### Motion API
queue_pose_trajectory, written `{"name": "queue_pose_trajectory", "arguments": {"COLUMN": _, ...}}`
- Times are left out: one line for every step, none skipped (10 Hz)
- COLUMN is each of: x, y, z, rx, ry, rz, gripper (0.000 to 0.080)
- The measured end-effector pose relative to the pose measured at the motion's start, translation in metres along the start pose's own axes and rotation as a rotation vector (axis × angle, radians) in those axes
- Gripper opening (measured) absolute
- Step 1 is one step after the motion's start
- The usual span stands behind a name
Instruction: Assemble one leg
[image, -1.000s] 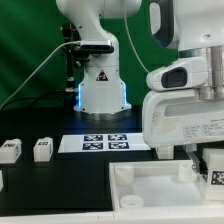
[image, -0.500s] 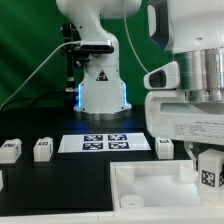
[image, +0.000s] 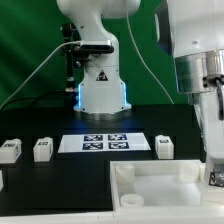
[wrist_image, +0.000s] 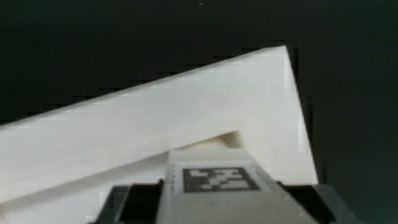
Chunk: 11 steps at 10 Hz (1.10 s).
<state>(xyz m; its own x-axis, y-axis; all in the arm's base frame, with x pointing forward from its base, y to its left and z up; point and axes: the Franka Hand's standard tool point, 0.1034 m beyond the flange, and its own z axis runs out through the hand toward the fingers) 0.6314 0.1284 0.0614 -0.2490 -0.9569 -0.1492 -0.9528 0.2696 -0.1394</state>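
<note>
The gripper (wrist_image: 217, 190) is clamped on the leg (wrist_image: 217, 180), a small white plastic block with a crisp black-and-white tag on the face turned toward the wrist camera; the dark fingers (wrist_image: 128, 203) press on its two sides. It hangs over the near corner of the black table (image: 60, 185) on the exterior view's right, above the big white tray-like square part (image: 160, 185). What matters next is that the leg sits straight ahead of the wrist, its long axis seemingly running along the gripper's reach, with one sharp corner of that matte, raised-rim part (wrist_image: 267, 70) directly beyond it. I would guess the leg is already in a corner hole and being screwed in, though no hole is visible at the wrist. Three more tagged legs (image: 42, 149) lie along the middle of the table, beside the flat marker board (image: 105, 142).
</note>
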Motion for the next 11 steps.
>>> {"name": "queue_pose_trajectory", "arguments": {"x": -0.001, "y": 0.000, "z": 0.000, "rx": 0.000, "ry": 0.000, "rz": -0.011, "gripper": 0.0465}}
{"name": "queue_pose_trajectory", "arguments": {"x": -0.001, "y": 0.001, "z": 0.000, "rx": -0.001, "ry": 0.000, "rz": -0.018, "gripper": 0.0465}}
{"name": "queue_pose_trajectory", "arguments": {"x": -0.001, "y": 0.001, "z": 0.000, "rx": -0.001, "ry": 0.000, "rz": -0.086, "gripper": 0.0607}}
{"name": "queue_pose_trajectory", "arguments": {"x": -0.002, "y": 0.002, "z": 0.000, "rx": -0.006, "ry": -0.002, "rz": -0.224, "gripper": 0.0607}}
{"name": "queue_pose_trajectory", "arguments": {"x": -0.001, "y": 0.001, "z": -0.001, "rx": -0.006, "ry": -0.003, "rz": -0.402, "gripper": 0.0646}}
{"name": "queue_pose_trajectory", "arguments": {"x": 0.003, "y": -0.001, "z": -0.002, "rx": -0.004, "ry": 0.001, "rz": -0.704, "gripper": 0.0646}}
{"name": "queue_pose_trajectory", "arguments": {"x": 0.004, "y": -0.002, "z": -0.002, "rx": -0.004, "ry": 0.000, "rz": -0.963, "gripper": 0.0650}}
{"name": "queue_pose_trajectory", "arguments": {"x": 0.004, "y": -0.002, "z": -0.002, "rx": -0.005, "ry": 0.000, "rz": -1.037, "gripper": 0.0650}}
{"name": "queue_pose_trajectory", "arguments": {"x": 0.005, "y": -0.002, "z": -0.002, "rx": -0.007, "ry": 0.005, "rz": -1.176, "gripper": 0.0650}}
{"name": "queue_pose_trajectory", "arguments": {"x": 0.008, "y": -0.004, "z": -0.002, "rx": -0.013, "ry": 0.015, "rz": -1.424, "gripper": 0.0650}}
{"name": "queue_pose_trajectory", "arguments": {"x": 0.009, "y": -0.004, "z": -0.002, "rx": -0.016, "ry": 0.018, "rz": -1.490, "gripper": 0.0650}}
